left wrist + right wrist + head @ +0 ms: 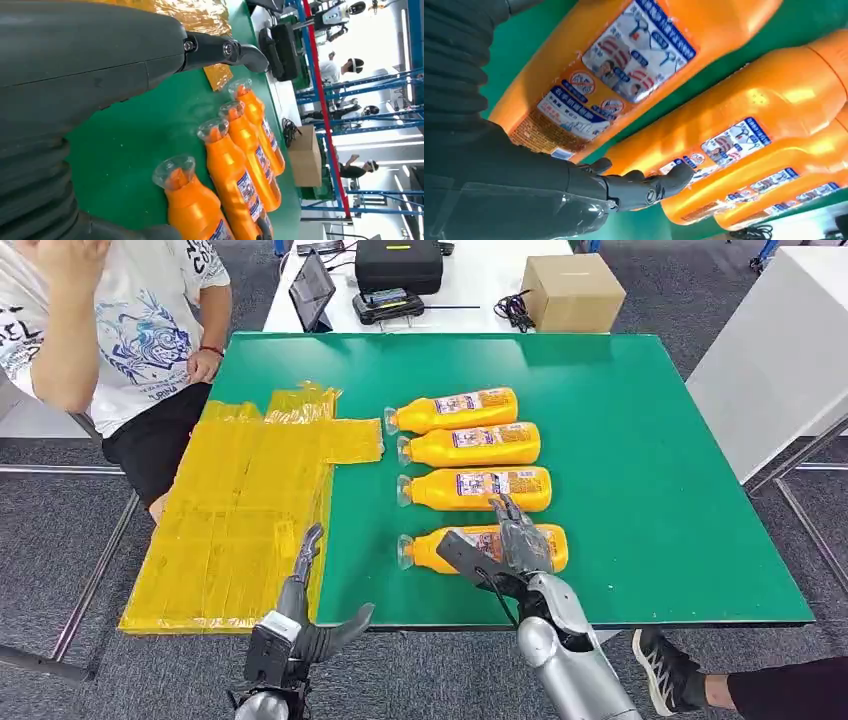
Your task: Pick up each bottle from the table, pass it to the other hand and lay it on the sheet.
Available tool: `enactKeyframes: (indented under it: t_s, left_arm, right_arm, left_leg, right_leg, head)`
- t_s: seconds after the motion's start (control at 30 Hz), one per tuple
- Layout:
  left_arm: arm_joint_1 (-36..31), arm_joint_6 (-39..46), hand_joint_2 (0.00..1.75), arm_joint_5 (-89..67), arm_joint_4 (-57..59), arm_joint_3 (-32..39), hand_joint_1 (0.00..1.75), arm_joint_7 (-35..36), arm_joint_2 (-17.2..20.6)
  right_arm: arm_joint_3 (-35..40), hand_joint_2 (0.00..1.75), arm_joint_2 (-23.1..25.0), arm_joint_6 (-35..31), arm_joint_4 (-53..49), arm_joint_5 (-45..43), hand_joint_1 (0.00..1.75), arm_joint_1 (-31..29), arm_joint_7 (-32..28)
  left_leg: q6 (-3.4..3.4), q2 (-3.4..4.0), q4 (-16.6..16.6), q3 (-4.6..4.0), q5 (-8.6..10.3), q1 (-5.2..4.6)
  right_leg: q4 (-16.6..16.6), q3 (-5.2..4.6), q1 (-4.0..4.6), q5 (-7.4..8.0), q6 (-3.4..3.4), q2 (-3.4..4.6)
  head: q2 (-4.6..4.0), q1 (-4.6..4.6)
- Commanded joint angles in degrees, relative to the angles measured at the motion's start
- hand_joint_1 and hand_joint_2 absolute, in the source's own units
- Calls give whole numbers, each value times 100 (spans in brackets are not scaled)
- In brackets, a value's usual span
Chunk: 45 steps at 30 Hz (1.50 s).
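Several orange bottles with clear caps lie side by side on the green table (650,490), caps toward the yellow sheet (230,510) on the left. My right hand (515,540) hovers over the nearest bottle (425,551), fingers stretched out and holding nothing. In the right wrist view its fingers (649,185) reach past that bottle's label (624,65) toward the second bottle (744,125). My left hand (300,600) is at the table's front edge beside the sheet, fingers spread and empty. From the left wrist, the nearest bottle (195,210) lies just beyond the left hand (100,75).
A person in a white T-shirt (110,330) sits at the far left by the sheet. Behind the green table a white table carries a cardboard box (572,290), a black case (398,262) and a tablet (312,288). Someone's shoe (662,668) is at lower right.
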Motion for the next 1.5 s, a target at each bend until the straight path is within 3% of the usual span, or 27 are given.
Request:
enactKeyframes:
  t_s: [0.03, 0.3, 0.4, 0.83, 1.23, 1.5]
  left_arm:
    - [-197, -4, 175, 4, 381, -22, 0, 30, 162]
    - [-277, 60, 175, -39, 530, -35, 0, 15, 163]
    - [-256, -307, 175, 350, 505, 2, 0, 126, 131]
    - [-390, -138, 175, 364, 630, -11, 0, -34, 146]
    - [-570, -149, 175, 527, 937, -58, 0, -55, 195]
    - [-677, -160, 175, 786, 1115, -86, 0, -162, 165]
  right_arm:
    - [401, 175, -190, 205, 634, -99, 0, -414, 18]
    - [745, 175, -347, 533, 1098, -107, 0, -913, 240]
    - [751, 175, -368, 474, 1128, -110, 0, -954, 280]
    - [1042, 175, -619, 1007, 1463, -531, 0, -1288, 86]
    - [1583, 175, -1503, 2044, 1526, -1327, 0, -1810, -150]
    - [2463, 175, -2351, 2744, 1185, -2283, 0, -2494, -217]
  left_leg:
    - [-8, 11, -10, 40, -12, 2]
    - [-7, 13, -8, 34, -7, 1]
    - [-7, 15, -9, 42, -11, 1]
    - [-2, 5, -7, 26, -2, 0]
    - [-4, -1, -2, 41, -7, -1]
    - [-2, 2, 3, 33, -4, -6]
  right_leg:
    - [-9, 37, 4, -9, -12, 7]
    - [-8, 31, 3, -3, -11, 9]
    - [-7, 38, 3, -7, -13, 10]
    - [-8, 25, 1, -3, -8, 2]
    - [-6, 44, 1, -9, -10, -5]
    - [0, 34, -4, -2, -4, 0]
  head:
    - [0, -2]
    - [0, 0]
    - [0, -2]
    - [0, -2]
    - [0, -2]
    - [0, -2]
